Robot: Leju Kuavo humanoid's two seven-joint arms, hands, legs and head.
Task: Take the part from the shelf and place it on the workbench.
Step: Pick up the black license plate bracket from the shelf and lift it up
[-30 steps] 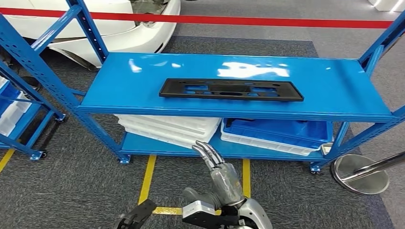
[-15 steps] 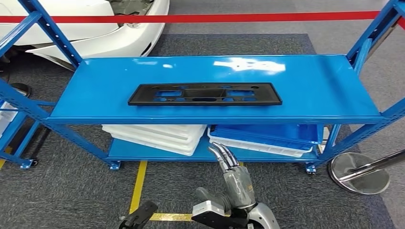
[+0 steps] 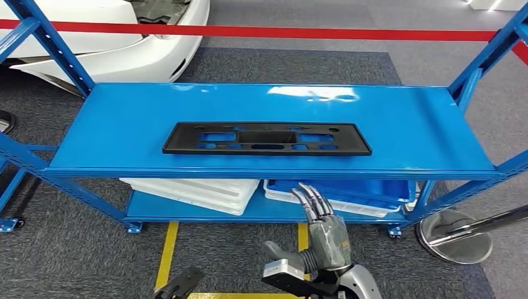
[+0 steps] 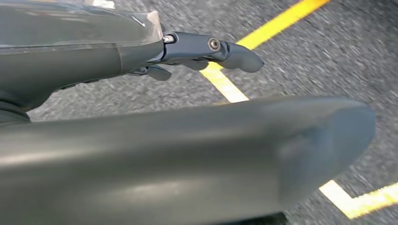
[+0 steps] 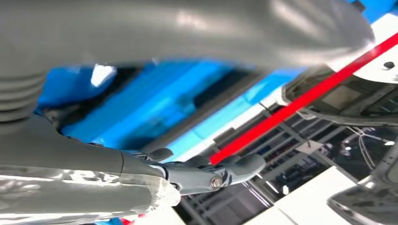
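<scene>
Grey right hand (image 3: pixel 324 227) raised in front of the shelf's (image 3: pixel 436 124) lower edge, fingers extended, close together, holding nothing. Not yet at the part. Left hand (image 3: pixel 180 283) low near the floor, dark, mostly cut off in head view; in left wrist view (image 4: pixel 206 49) one finger sticks out over the yellow floor line (image 4: pixel 263 37), nothing in it, but I can't tell whether the rest is spread or curled.

Part (image 3: pixel 266 138): long flat black plastic panel with cutouts, lying flat on the blue upper shelf deck, near the front edge, roughly centred. Untouched, well apart from both hands.

My read: step in hand is the reach. Panel is long and thin, so take it with both hands toward the ends, or near the middle if single-handed, else it'll tip. Slide fingers under the front edge, lift level.

Below: white trays (image 3: pixel 199 192), blue bins (image 3: pixel 348 190).

No readable labels or writing anywhere.
</scene>
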